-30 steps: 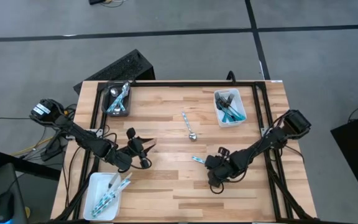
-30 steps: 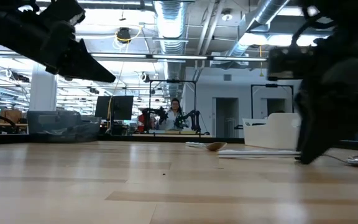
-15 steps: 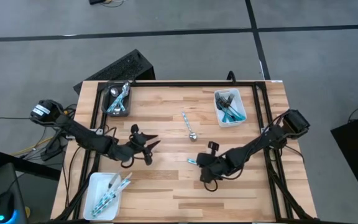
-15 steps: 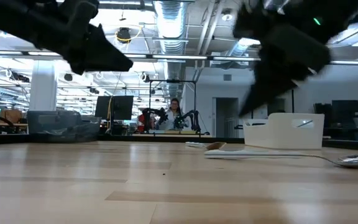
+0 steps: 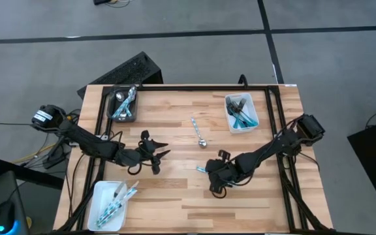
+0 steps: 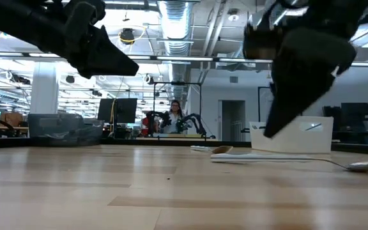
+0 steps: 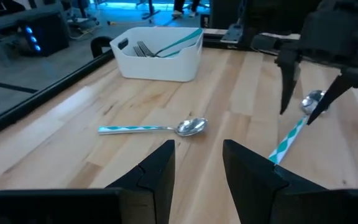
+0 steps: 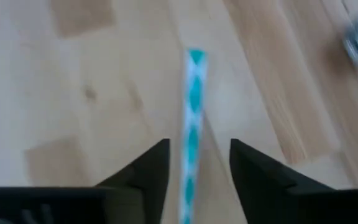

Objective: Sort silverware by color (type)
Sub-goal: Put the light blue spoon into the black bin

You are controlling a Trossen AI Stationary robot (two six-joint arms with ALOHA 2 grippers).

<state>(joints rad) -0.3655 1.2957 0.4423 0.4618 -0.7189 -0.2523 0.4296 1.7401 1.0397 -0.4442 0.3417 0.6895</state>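
A spoon (image 5: 199,131) with a teal handle lies flat mid-table; the left wrist view shows this spoon (image 7: 156,128) ahead of my open left gripper (image 7: 197,163), which hovers left of centre (image 5: 153,153). A second teal-handled piece (image 5: 203,169) with a rounded silver head (image 7: 312,102) lies flat near the middle. My open right gripper (image 5: 215,173) hangs above it. In the right wrist view its fingers stand on either side of the handle (image 8: 192,118), and the low view shows the right gripper (image 6: 280,118) clear of the table.
A dark grey bin (image 5: 115,112) of silverware sits at the far left. One white tray (image 5: 229,117) with forks is at the far right, another white tray (image 5: 98,196) with several pieces at the near left. Bare wood lies along the near edge. A person stands far behind the table (image 6: 174,115).
My right gripper has risen off the table and moved toward the table's left, ending above the second piece's handle. My left gripper has drifted a little toward the table's centre. The second piece has shifted a little toward the table's left; the other silverware has stayed where it was.
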